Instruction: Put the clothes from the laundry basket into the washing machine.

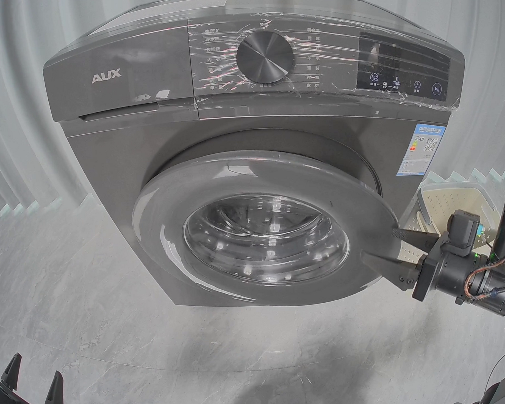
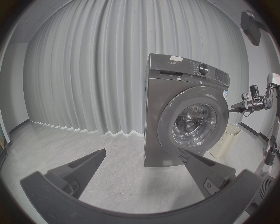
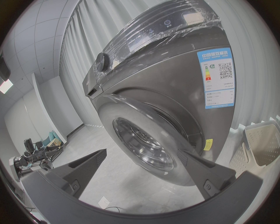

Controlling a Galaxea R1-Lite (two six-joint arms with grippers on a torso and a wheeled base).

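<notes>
The grey washing machine [image 1: 151,137] stands in front of me, and its round glass door [image 1: 265,238] is slightly ajar on the right side. My right gripper [image 1: 380,245] is open at the door's right rim, with one finger [image 1: 413,238] by the edge and the other over the door's front. Whether it touches the door I cannot tell. From the right wrist, the door rim [image 3: 163,137] lies between the spread fingers [image 3: 87,166]. The cream laundry basket [image 1: 456,198] stands on the floor to the right of the machine. My left gripper [image 1: 35,368] is open, low at the left, holding nothing.
Grey curtains [image 2: 87,73] hang behind the machine. Bare tiled floor [image 1: 101,282] stretches in front and to the left. The basket [image 3: 262,145] shows perforated walls and sits close against the machine's right side [image 3: 221,128].
</notes>
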